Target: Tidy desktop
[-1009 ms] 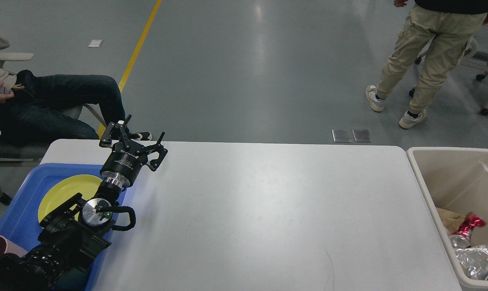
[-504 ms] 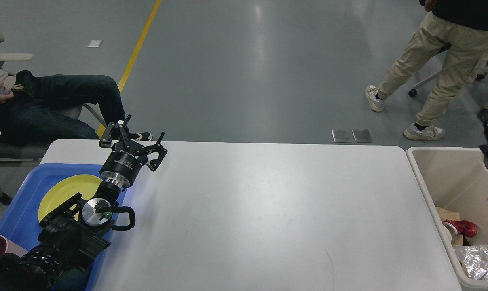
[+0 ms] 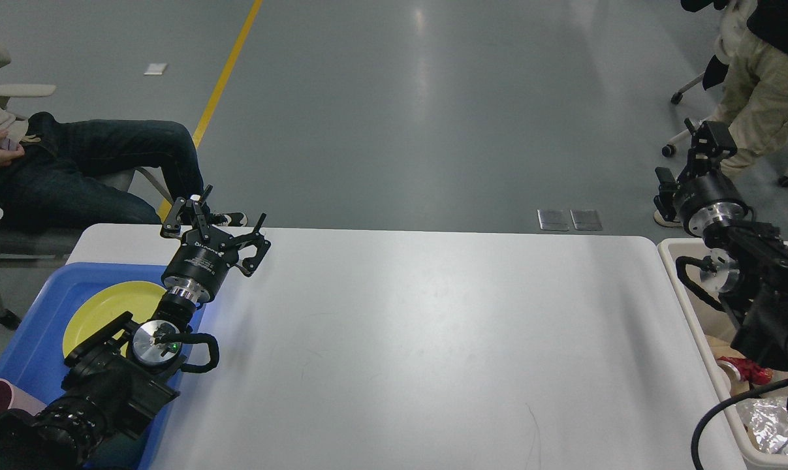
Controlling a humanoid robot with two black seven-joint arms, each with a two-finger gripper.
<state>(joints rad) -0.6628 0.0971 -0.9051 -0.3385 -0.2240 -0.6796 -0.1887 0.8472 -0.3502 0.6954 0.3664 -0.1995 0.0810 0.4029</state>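
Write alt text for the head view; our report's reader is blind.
A white desktop lies between a blue tray holding a yellow plate and a beige bin of trash. The left gripper hangs open above the tray's corner; the right arm is over the bin.

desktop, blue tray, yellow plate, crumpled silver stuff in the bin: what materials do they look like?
Desktop: white laminate or coated board, likely; smooth, slightly glossy, with faint scuffs.
Blue tray: moulded plastic, judging by its uniform colour and rounded rim.
Yellow plate: probably plastic or melamine; even matte colour, no glaze glint.
Crumpled silver wad: looks like aluminium foil, with sharp creases and a metallic shine.
Beige bin: plastic, smooth thin wall.
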